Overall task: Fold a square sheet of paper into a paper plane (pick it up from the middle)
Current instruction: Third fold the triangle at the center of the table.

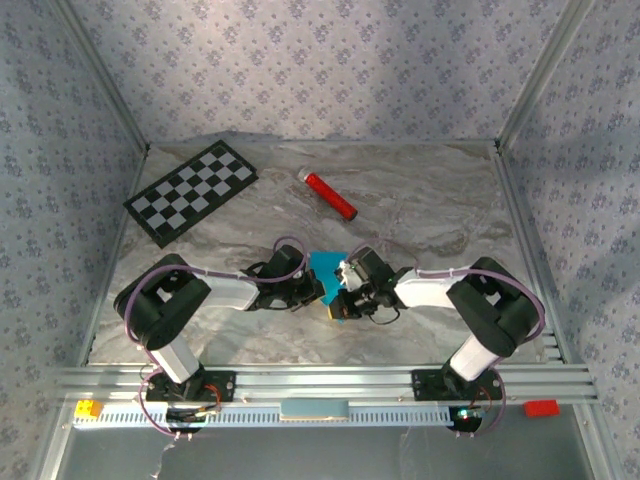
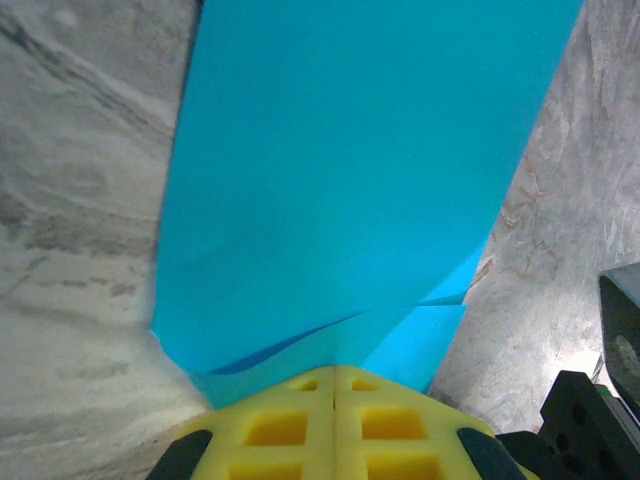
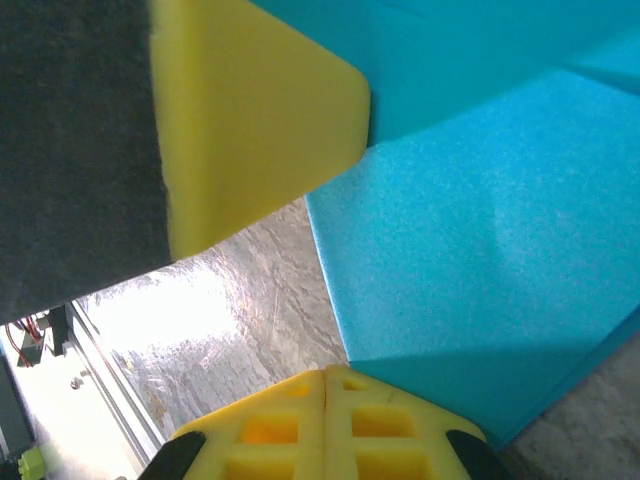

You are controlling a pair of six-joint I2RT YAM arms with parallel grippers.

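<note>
The square sheet of paper (image 1: 323,266) is bright cyan and lies folded in overlapping layers near the table's front middle. Both grippers meet at it. My left gripper (image 1: 320,292) comes in from the left. In the left wrist view its yellow fingers are shut (image 2: 335,372), with a crease of the paper (image 2: 350,180) running into their seam. My right gripper (image 1: 346,297) is shut too (image 3: 325,375), and its tips touch the table beside a corner of the paper (image 3: 480,230). A yellow finger (image 3: 250,130) of the left gripper presses on the sheet above. The paper plane is not finished yet.
A red cylinder (image 1: 330,196) lies behind the paper toward the back. The black-and-white checkerboard (image 1: 190,192) sits at the back left. An aluminium rail (image 1: 320,385) runs along the front edge, with a yellow block (image 1: 88,408) and a red block (image 1: 541,407) on it.
</note>
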